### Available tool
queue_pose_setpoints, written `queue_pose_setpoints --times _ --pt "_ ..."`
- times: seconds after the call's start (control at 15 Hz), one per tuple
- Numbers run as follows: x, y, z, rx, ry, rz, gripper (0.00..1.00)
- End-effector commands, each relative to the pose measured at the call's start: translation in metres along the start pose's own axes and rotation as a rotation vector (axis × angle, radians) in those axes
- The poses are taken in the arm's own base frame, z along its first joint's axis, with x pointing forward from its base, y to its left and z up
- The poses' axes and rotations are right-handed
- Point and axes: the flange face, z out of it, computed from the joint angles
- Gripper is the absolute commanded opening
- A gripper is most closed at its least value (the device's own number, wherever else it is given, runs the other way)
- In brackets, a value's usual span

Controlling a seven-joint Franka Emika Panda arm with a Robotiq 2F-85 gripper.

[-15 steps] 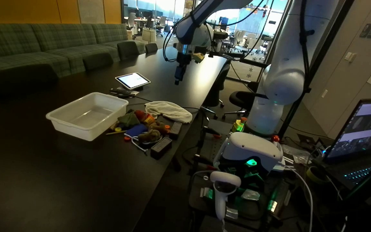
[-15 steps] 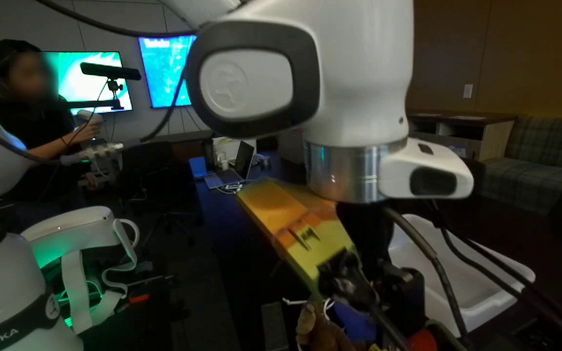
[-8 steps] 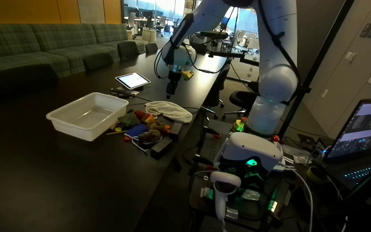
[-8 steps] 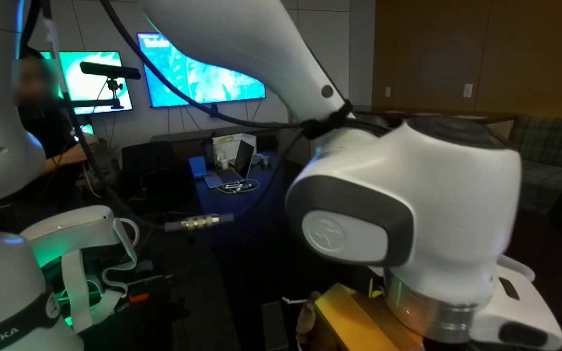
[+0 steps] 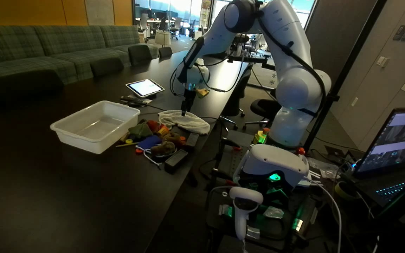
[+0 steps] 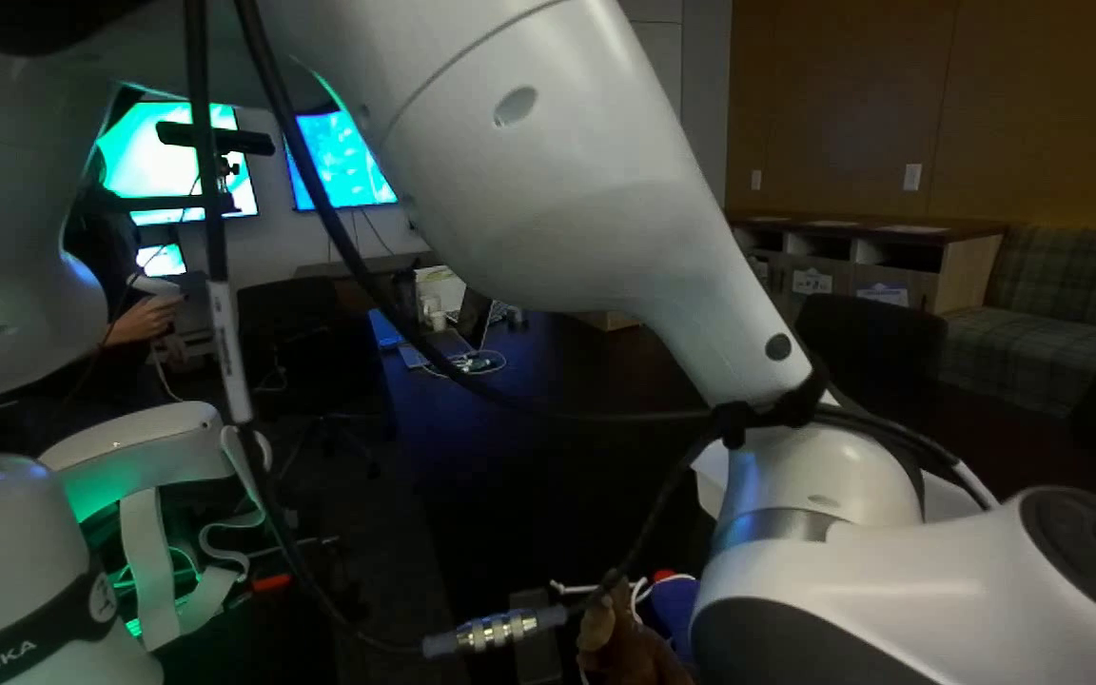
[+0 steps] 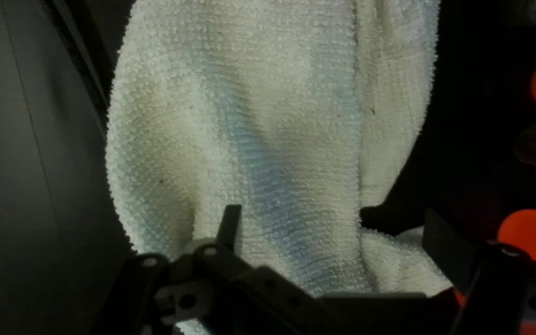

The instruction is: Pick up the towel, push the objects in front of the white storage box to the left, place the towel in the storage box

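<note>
Dark counter [image 5: 65, 196] stretches under and well past the end effector [image 7: 333, 228], carrying all the task's things. Arm [image 6: 548, 209] reaches above it; in an exterior view its bulk hides the end effector.

White storage box [image 5: 77, 140]: upright, open-topped, farther out than the end effector and well apart from it. Final placing not done.

Heap of objects [image 5: 154, 140]: near the end effector on the box side, close in front of the box; green cloth [image 5: 141, 130] and blue pouch [image 5: 147, 142] among it. Push to the left looks unmade.

Towel [image 7: 286, 139]: directly below the end effector, loose and rumpled on the counter, not picked up. Work reads as at the first step, the grasp; lift, push and placing remain. Long axis lies across the counter: one end toward the box's side, the other running back past the end effector to the counter edge on the robot's side. In the wrist view that axis runs top to bottom, a crease and folded edge along it; the finger spread crosses it nearly square.

End effector: fingers [image 7: 230, 228] stand wide apart, nothing gripped. One is over the towel, the other by its heap-side edge. Whether the tips touch fabric I can't say; too dark.

Orange discs [image 7: 531, 235]: smallest, just past the heap-side finger.
</note>
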Motion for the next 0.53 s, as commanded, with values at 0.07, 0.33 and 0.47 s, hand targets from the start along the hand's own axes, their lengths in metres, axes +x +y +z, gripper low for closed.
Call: queue_pose_setpoints --times 0.07,0.33,0.47 --pt "0.008 0.019 0.025 0.032 -0.031 -0.028 1.00" --pt "0.003 0.017 0.045 0.071 -0.095 -0.063 1.00" --pt "0.000 0.014 0.060 0.077 -0.127 -0.074 1.00"
